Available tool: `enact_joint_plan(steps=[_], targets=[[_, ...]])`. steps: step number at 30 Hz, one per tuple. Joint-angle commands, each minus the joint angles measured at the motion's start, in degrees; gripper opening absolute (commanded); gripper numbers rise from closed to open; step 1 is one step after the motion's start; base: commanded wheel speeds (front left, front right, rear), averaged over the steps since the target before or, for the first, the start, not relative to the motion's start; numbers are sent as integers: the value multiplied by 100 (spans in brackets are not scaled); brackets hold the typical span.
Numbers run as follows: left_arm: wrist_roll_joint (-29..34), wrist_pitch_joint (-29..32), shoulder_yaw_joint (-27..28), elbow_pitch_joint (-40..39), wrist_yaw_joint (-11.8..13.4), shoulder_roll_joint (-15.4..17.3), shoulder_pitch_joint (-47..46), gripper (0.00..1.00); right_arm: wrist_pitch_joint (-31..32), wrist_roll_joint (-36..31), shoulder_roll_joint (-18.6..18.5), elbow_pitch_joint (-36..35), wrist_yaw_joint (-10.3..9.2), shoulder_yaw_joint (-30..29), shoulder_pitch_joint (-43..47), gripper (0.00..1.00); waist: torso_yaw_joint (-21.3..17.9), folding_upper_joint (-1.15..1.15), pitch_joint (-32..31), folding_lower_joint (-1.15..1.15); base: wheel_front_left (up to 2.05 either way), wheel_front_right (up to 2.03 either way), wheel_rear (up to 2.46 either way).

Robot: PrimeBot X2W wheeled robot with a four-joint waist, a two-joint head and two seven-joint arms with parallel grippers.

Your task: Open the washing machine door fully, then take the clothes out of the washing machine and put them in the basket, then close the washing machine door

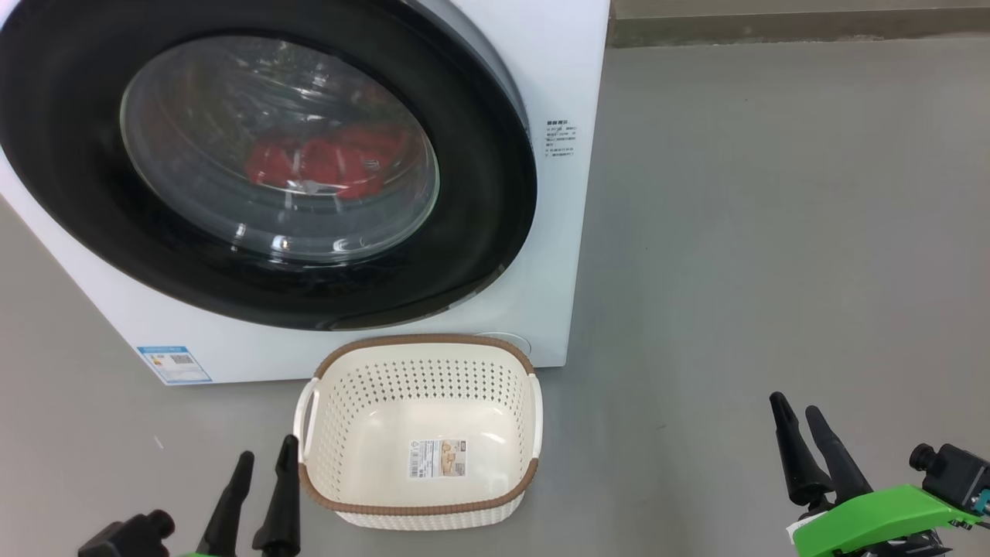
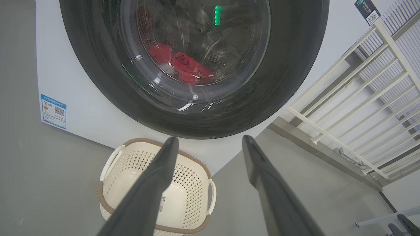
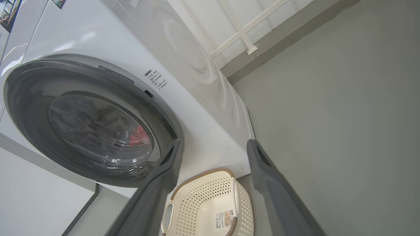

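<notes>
Clothes (image 1: 325, 166) lie in the drum (image 2: 226, 55) behind the washing machine door (image 1: 495, 193), which appears shut. Door is probably rigid and glossy-slick: hook its black rim edge; fabric is likely soft, light. Left gripper (image 1: 267, 449) and right gripper (image 1: 794, 405) stand spread, empty.

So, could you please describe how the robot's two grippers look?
The left gripper and the right gripper each have two long, tapering, matte dark fingers with narrow rounded tips. The right one sits on a bright green plastic mount carrying a small black camera; a similar black camera sits beside the left.
</notes>
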Motion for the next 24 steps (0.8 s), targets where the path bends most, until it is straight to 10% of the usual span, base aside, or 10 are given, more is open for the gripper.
enact_joint_plan(steps=[1, 24], targets=[[232, -78, 84, -203, 72, 97, -34, 100, -84, -224, -116, -190, 2, 99, -45, 100, 2, 0, 3, 0, 0, 0, 0], [1872, -468, 31, -392, 131, 153, 87, 100, -472, -1527, -182, -327, 3, 182, 158, 100, 6, 0, 9, 0, 0, 0, 0]])
